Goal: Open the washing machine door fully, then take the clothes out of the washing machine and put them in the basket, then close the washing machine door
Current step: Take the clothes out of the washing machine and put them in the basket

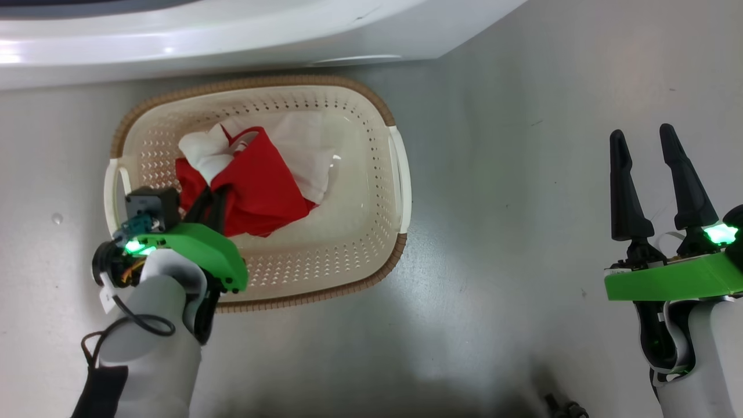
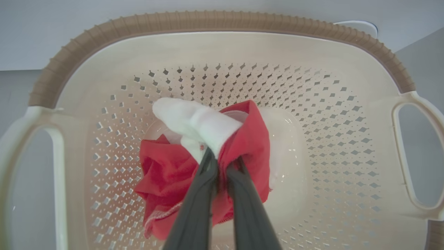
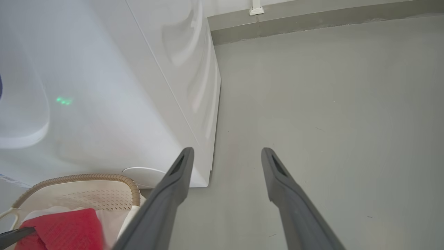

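The cream basket [image 1: 400, 174] with its brown rim sits on the floor just in front of the white washing machine [image 1: 232, 35]. Red and white clothes [image 1: 261, 180] lie bunched inside it. My left gripper [image 1: 212, 203] reaches down into the basket, shut on the clothes; in the left wrist view its fingers [image 2: 204, 187] pinch the red and white clothes [image 2: 166, 170] above the basket [image 2: 312, 132] bottom. My right gripper [image 1: 644, 136] stands open over bare floor to the right, empty. The right wrist view shows the washing machine [image 3: 121, 86] side, the basket [image 3: 86, 178] and clothes [image 3: 62, 225]. The washing machine door is only partly in view.
Grey floor [image 1: 522, 203] stretches to the right of the basket and toward me. A wall base [image 3: 312, 24] runs behind the machine. A small dark object [image 1: 566, 406] lies at the bottom edge of the head view.
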Robot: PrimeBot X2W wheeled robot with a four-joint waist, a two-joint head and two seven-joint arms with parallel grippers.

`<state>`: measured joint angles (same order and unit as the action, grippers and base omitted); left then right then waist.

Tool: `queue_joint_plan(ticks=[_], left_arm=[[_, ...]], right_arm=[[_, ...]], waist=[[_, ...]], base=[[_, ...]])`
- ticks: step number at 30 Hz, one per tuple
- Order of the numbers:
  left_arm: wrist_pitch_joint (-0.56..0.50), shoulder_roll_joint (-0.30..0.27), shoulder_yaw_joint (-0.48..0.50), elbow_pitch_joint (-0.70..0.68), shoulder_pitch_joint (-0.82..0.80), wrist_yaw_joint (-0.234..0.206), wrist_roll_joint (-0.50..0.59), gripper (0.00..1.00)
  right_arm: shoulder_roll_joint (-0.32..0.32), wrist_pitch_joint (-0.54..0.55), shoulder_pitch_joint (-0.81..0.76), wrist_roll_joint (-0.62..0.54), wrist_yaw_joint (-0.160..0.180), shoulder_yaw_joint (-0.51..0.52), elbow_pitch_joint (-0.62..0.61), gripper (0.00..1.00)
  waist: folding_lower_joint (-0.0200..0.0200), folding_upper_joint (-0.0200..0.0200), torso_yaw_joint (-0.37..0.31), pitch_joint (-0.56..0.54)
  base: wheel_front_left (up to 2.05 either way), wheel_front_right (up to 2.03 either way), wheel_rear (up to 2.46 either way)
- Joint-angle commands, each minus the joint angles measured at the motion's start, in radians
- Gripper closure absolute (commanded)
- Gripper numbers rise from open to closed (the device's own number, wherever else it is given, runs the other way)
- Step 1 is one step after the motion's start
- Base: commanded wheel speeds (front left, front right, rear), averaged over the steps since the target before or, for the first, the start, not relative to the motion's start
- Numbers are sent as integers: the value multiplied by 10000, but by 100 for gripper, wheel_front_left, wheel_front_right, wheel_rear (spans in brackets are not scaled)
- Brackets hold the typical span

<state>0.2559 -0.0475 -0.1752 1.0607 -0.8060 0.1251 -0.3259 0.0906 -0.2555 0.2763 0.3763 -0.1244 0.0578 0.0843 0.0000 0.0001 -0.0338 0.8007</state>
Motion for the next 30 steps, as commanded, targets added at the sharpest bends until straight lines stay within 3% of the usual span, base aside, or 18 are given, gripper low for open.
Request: queue_joint_plan(ticks=[1, 3, 4, 12, 13, 14, 15, 16, 30], left_arm=[[59, -240, 277, 101, 122, 55, 27, 100], [59, -212, 316, 329, 4, 55, -41, 96], [59, -192, 313, 468, -92, 55, -62, 89], [59, -164, 275, 611, -171, 56, -219, 56], [59, -160, 282, 581, -138, 56, -245, 27], [59, -155, 284, 545, -94, 56, -264, 13], [59, -151, 296, 485, -41, 56, -287, 4], [59, -149, 323, 407, 17, 56, -311, 0], [59, -174, 624, -929, 1064, 56, -275, 0]], right_arm=[[9, -63, -82, -41, -63, -116, -270, 0], [4, -63, -79, -47, -63, -107, -291, 0], [-5, -63, -81, -57, -63, -104, -293, 0], [-23, -63, -52, -79, -63, -108, -229, 0], [-23, -63, -54, -84, -63, -106, -216, 0], [-24, -63, -58, -89, -63, -104, -202, 0], [-23, -63, -69, -91, -63, -104, -185, 0], [-19, -63, -77, -90, -63, -109, -167, 0], [105, -63, -223, -73, -63, -291, 165, 0]], waist=[[0, -1, 7, 81], [0, -1, 15, 129], [0, -1, 26, 157], [0, -1, 35, 71], [0, -1, 42, 29], [0, -1, 52, -29], [0, -1, 62, -90], [0, -1, 72, -153], [0, -1, 254, -1386]], base=[[0, 0, 0], [0, 0, 0], [0, 0, 0], [0, 0, 0], [0, 0, 0], [0, 0, 0], [0, 0, 0], [0, 0, 0], [0, 0, 0]])
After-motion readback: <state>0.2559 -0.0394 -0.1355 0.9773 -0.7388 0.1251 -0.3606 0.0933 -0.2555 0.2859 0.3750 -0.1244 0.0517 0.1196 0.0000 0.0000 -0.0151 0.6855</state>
